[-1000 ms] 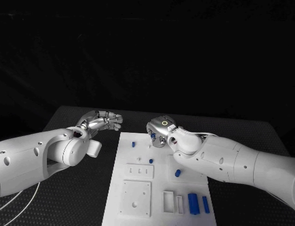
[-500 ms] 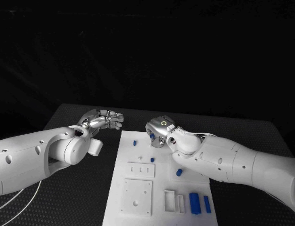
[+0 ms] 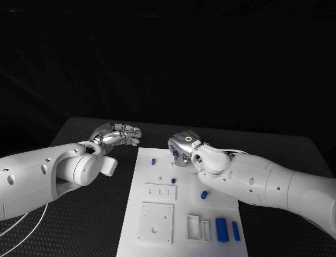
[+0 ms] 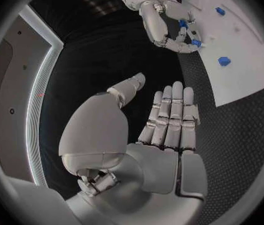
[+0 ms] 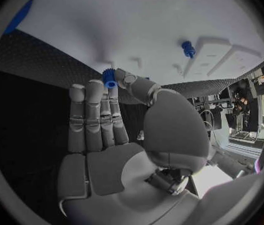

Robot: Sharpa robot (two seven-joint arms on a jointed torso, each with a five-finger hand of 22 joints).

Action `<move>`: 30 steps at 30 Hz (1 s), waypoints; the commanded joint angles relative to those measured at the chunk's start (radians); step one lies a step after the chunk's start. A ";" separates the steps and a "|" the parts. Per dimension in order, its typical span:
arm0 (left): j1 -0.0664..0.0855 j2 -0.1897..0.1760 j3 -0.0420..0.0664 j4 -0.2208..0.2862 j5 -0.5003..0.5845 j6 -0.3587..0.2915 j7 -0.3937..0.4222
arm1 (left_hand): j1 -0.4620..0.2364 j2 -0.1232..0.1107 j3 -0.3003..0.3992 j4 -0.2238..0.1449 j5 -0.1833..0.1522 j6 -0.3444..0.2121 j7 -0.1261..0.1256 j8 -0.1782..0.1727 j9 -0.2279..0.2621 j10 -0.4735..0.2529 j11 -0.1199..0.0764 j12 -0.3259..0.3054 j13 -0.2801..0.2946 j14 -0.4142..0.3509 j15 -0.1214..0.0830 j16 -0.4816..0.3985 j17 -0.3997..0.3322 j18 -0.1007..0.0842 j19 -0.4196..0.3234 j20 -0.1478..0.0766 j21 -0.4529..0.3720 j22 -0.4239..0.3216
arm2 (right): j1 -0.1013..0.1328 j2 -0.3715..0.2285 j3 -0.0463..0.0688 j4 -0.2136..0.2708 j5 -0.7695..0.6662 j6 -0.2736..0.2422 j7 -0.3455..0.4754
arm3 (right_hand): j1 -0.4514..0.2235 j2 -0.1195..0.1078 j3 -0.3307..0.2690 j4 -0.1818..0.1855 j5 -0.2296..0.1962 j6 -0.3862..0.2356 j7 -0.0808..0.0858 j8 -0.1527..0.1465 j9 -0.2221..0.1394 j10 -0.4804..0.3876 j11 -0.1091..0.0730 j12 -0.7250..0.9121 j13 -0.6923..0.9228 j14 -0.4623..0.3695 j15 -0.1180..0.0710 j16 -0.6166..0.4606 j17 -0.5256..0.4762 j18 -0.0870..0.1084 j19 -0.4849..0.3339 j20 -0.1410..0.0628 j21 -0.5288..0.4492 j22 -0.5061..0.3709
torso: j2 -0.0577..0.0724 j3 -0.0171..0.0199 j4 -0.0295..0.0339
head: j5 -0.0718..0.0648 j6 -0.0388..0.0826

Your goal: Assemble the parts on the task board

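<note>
Left hand [image 3: 118, 135] hovers over the black table [image 3: 75, 139] just off the task board's [image 3: 156, 160] far left corner, holding nothing; head view makes the fingers look curled, but the left wrist view shows palm flat, fingers [image 4: 172, 110] straight side by side, thumb apart, so it's empty and open. Task board lies mid-table, running from the far side to the near edge, near end cut off by the frame. Right hand [image 3: 185, 149] sits over the board's far end; head view hides most of its fingers behind its own back, a bit of blue showing at them. Right wrist view clears it up: small blue part [image 5: 110, 78] pinched between thumb and fingertip, other fingers straight. Left wrist view also shows the right hand with blue at its fingertips. Loose blue parts [image 3: 225, 230] sit at the board's near right corner, smaller ones mid-board, shapes hard to make out.
</note>
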 commanded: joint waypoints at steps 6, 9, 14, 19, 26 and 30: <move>0.004 0.005 0.001 0.001 -0.004 0.000 0.005 | -0.006 -0.005 0.004 0.001 -0.003 -0.006 -0.002 -0.007 0.001 -0.006 -0.002 -0.005 -0.001 -0.004 0.000 -0.005 0.002 0.018 -0.004 0.002 0.007 0.022 | -0.004 0.008 0.000 -0.002 -0.004 0.022 0.012 | 0.009 0.005 0.002 -0.001 0.006 0.005 -0.002 -0.004 0.001 0.048 -0.024 0.005 0.058 -0.002 -0.010 0.005 -0.003 0.054 0.000 -0.009 0.007 0.019 | 0.000 -0.0001 -0.0001 | 0.000 -0.001; 0.004 0.005 0.001 0.001 -0.005 0.000 0.005 | -0.006 -0.005 0.005 0.001 -0.003 -0.007 -0.001 -0.007 0.001 -0.006 -0.002 -0.005 -0.001 -0.004 0.000 -0.005 0.002 0.018 -0.004 0.002 0.007 0.022 | -0.004 0.009 0.000 -0.003 0.000 0.023 0.012 | 0.009 0.006 0.002 -0.001 0.006 0.005 -0.002 -0.004 0.002 0.047 -0.024 0.005 0.058 -0.002 -0.010 0.006 -0.004 0.054 0.000 -0.009 0.008 0.019 | 0.001 -0.0001 0.0006 | 0.001 -0.002; 0.004 0.005 0.001 0.000 -0.005 0.000 0.005 | -0.006 -0.005 0.005 0.001 -0.003 -0.007 -0.001 -0.007 0.002 -0.006 -0.002 -0.006 -0.001 -0.004 0.000 -0.005 0.002 0.018 -0.004 0.002 0.007 0.022 | -0.005 0.010 0.000 -0.008 0.004 0.023 0.014 | 0.009 0.006 0.001 -0.002 0.006 0.005 -0.001 -0.004 0.002 0.047 -0.024 0.004 0.058 -0.003 -0.010 0.006 -0.005 0.054 0.000 -0.009 0.008 0.019 | 0.001 -0.0011 -0.0004 | 0.001 -0.002; 0.004 0.007 0.001 -0.002 -0.005 0.001 0.005 | -0.006 -0.005 0.005 0.001 -0.003 -0.007 -0.001 -0.007 0.002 -0.006 -0.002 -0.006 -0.001 -0.004 -0.001 -0.005 0.002 0.018 -0.004 0.002 0.007 0.022 | -0.006 0.013 0.000 -0.008 0.007 0.023 0.016 | 0.009 0.007 0.001 -0.002 0.006 0.005 -0.001 -0.005 0.002 0.047 -0.023 0.004 0.058 -0.003 -0.009 0.007 -0.006 0.054 -0.001 -0.009 0.009 0.019 | 0.001 -0.0018 -0.0019 | 0.003 -0.003; 0.004 0.008 0.001 -0.002 -0.005 0.001 0.005 | -0.006 -0.005 0.005 0.001 -0.004 -0.007 -0.001 -0.007 0.002 -0.006 -0.002 -0.006 -0.001 -0.004 0.000 -0.005 0.002 0.018 -0.004 0.002 0.008 0.022 | -0.006 0.022 -0.001 -0.025 0.020 0.040 0.024 | 0.008 0.010 0.001 -0.004 0.004 0.002 0.000 -0.007 0.002 0.044 -0.022 0.001 0.058 -0.007 -0.008 0.008 -0.010 0.054 -0.003 -0.009 0.009 0.018 | 0.001 -0.0025 -0.0011 | 0.003 -0.003; 0.004 0.008 0.001 -0.002 -0.005 0.001 0.004 | -0.006 -0.005 0.005 0.001 -0.004 -0.007 -0.001 -0.007 0.002 -0.006 -0.001 -0.006 -0.001 -0.004 -0.001 -0.005 0.002 0.018 -0.004 0.002 0.008 0.022 | -0.008 0.027 -0.003 -0.037 0.030 0.039 0.031 | 0.007 0.013 0.000 -0.005 0.002 -0.008 0.004 -0.014 0.002 0.034 -0.018 -0.007 0.058 -0.014 -0.005 0.010 -0.020 0.054 -0.005 -0.008 0.012 0.018 | 0.001 -0.0025 -0.0013 | 0.002 -0.004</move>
